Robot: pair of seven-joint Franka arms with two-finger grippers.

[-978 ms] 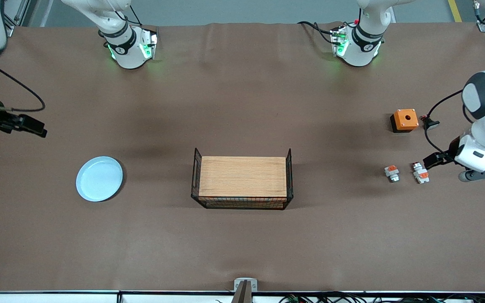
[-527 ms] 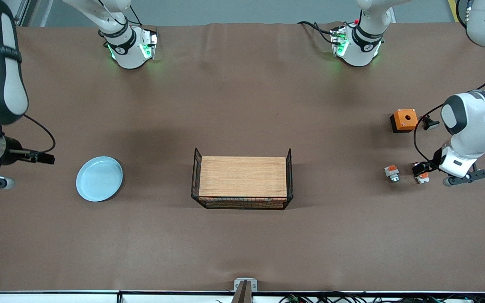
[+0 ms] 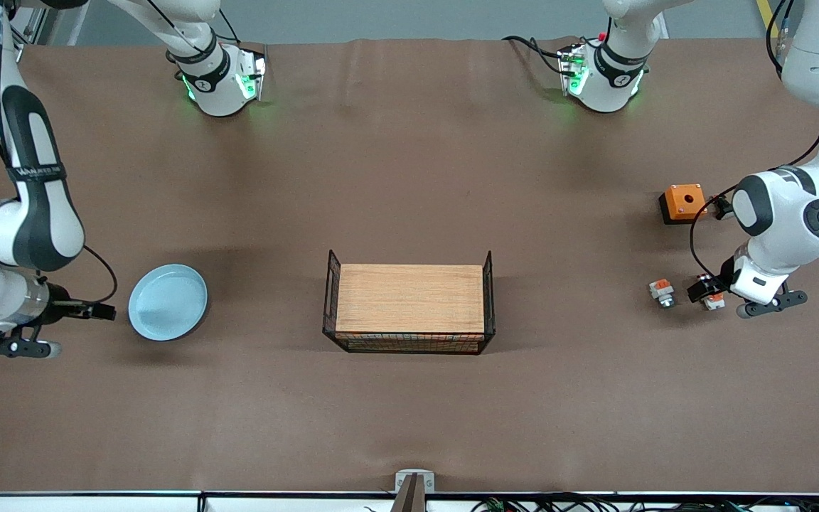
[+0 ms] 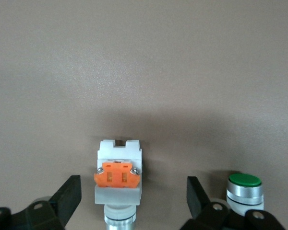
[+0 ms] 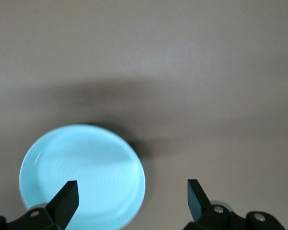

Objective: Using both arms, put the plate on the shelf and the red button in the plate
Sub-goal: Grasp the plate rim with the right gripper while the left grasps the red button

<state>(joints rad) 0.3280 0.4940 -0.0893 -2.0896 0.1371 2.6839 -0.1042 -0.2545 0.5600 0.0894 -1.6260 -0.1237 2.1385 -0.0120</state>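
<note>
Down at the left arm's end, the left gripper (image 4: 129, 199) straddles the small white-and-orange red button (image 4: 118, 175), jaws wide, not gripping. Likewise the right gripper (image 5: 129, 197), spread and empty, hovers beside the round pale blue plate (image 3: 168, 301).

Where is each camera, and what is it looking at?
Front view: high across the table, facing both arms; sees the plate, wire basket and both grippers.
Left wrist view: on the left arm, looking down at the red button between the open left gripper.
Right wrist view: on the right arm, over the plate's edge, right gripper open.
Shared: plate, red button.
</note>
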